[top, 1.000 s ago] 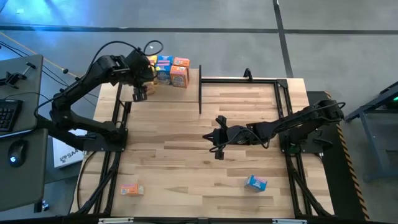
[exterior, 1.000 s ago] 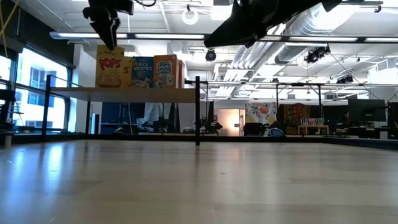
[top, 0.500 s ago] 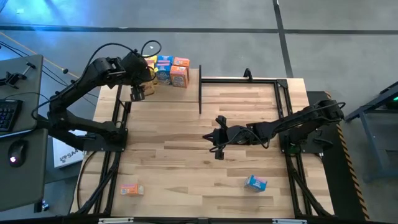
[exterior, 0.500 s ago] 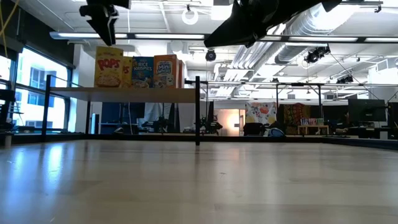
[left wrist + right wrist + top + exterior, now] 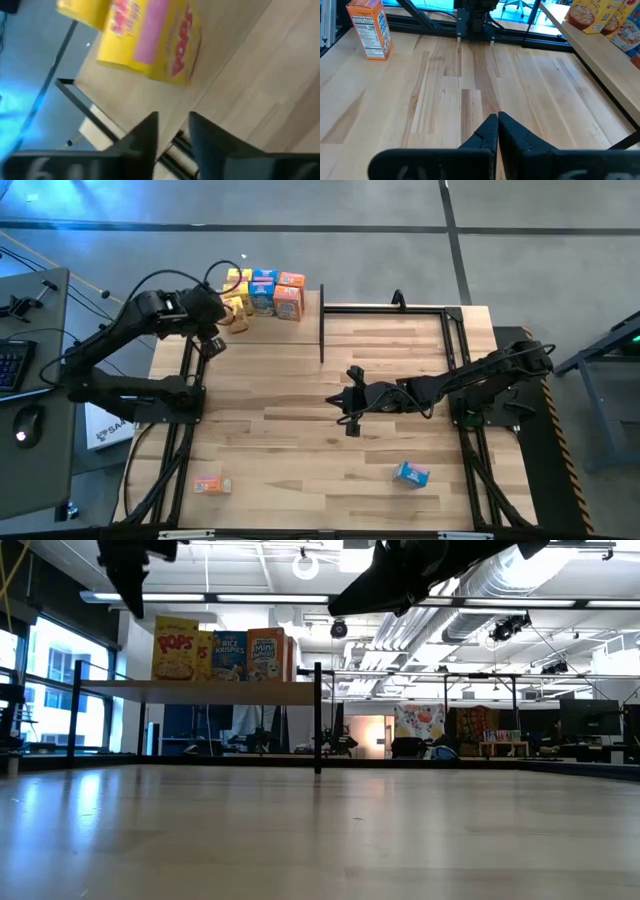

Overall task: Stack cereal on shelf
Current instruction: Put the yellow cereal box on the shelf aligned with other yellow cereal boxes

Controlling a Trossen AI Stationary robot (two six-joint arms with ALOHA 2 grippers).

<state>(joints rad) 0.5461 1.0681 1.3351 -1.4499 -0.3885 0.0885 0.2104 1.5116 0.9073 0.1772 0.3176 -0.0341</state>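
The shelf (image 5: 262, 322) sits over the far left corner of the worktop (image 5: 300, 410), and seen level from the low view its light board (image 5: 200, 687) carries a row of cereal boxes standing upright side by side: a yellow box (image 5: 175, 648) at the left end, a blue box (image 5: 229, 656) next to it and an orange-edged box (image 5: 267, 655) at the right end, all close together. From above, the same group shows as a cluster of yellow, blue and orange tops (image 5: 262, 290) at the back of the shelf. The left hand (image 5: 211, 344) hangs just off the left front edge of the shelf, near the yellow box but clear of it; in its wrist view its two dark fingers (image 5: 145, 137) stand slightly apart with nothing between them, and the yellow box (image 5: 150, 42) lies beyond them on the board. The right hand (image 5: 352, 402) hovers above the middle of the worktop, well apart from the shelf, its fingers (image 5: 490, 131) pressed together and holding nothing. Two more boxes remain on the worktop: an orange one (image 5: 211, 485) near the front left corner, which the right wrist view shows standing upright (image 5: 369, 29), and a blue one (image 5: 411, 474) toward the front right, lying at a slant.
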